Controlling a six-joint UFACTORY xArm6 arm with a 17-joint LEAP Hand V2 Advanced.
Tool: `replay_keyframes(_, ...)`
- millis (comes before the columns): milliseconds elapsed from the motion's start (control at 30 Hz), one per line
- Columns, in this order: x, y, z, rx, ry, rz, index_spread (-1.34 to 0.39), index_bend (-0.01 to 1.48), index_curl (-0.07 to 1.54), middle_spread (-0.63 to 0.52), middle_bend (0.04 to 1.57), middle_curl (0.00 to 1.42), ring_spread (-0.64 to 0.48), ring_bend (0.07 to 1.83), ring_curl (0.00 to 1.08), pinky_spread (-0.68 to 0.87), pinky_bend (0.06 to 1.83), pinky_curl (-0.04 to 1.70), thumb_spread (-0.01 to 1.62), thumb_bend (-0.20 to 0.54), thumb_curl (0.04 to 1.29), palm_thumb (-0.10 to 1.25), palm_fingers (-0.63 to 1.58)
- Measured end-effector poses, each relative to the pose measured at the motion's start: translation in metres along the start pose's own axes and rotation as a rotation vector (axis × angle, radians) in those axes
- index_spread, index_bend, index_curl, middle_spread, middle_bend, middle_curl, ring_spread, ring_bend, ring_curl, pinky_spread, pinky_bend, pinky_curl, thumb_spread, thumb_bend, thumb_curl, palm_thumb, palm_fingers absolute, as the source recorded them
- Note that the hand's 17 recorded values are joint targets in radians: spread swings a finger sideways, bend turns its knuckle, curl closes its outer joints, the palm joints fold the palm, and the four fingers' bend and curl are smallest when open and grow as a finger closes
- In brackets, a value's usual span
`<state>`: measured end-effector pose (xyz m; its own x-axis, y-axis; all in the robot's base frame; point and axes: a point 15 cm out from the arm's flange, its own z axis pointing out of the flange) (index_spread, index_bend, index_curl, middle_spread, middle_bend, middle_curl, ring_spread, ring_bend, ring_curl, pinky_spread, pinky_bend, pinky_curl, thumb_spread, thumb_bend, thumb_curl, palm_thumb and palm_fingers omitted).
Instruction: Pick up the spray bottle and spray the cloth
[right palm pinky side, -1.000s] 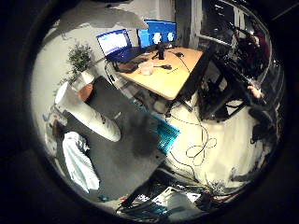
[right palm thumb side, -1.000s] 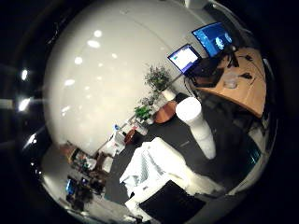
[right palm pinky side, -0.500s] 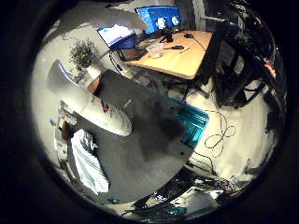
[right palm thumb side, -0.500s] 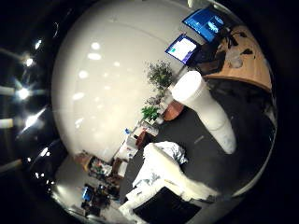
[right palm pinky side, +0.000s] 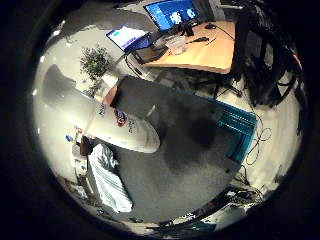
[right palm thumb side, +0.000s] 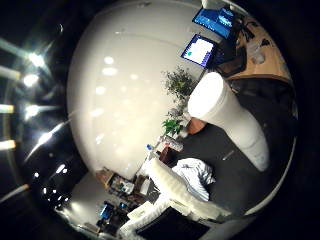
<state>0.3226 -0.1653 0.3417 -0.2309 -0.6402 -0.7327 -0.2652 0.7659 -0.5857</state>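
Note:
The spray bottle (right palm pinky side: 112, 116) is white and long, with a red and blue label. It rests on a dark table top (right palm pinky side: 190, 140) and fills a good part of the right little finger side palm view, so it is close to the palm. The right thumb side palm view shows it too (right palm thumb side: 232, 112). The white cloth (right palm pinky side: 106, 182) lies crumpled on the same dark top just beside the bottle, and it also shows in the right thumb side palm view (right palm thumb side: 185, 185).
A wooden desk (right palm pinky side: 205, 52) with monitors and a laptop stands beyond the dark top. A potted plant (right palm pinky side: 95, 63) stands by the bottle's far end. A teal crate (right palm pinky side: 240, 125) sits on the floor beside the dark top.
The whole picture has shifted in both views. The bottle and cloth now show larger, so the palm has come closer to them. The things themselves have not moved.

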Motion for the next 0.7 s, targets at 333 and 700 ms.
replay_keyframes(333, 0.005, -0.001, 0.013, -0.032, -0.054, 0.037, 0.0, 0.17, 0.32, 0.3, 0.19, 0.31, 0.38, 0.49, 0.23, 0.66, 1.23, 0.14, 1.1, -0.024, 0.37, 0.39, 0.13)
replay_keyframes(700, 0.01, 0.018, 0.038, -0.089, -0.109, 0.045, 0.0, 0.18, 0.33, 0.3, 0.19, 0.31, 0.38, 0.48, 0.23, 0.65, 1.22, 0.13, 1.1, -0.024, 0.36, 0.39, 0.11)
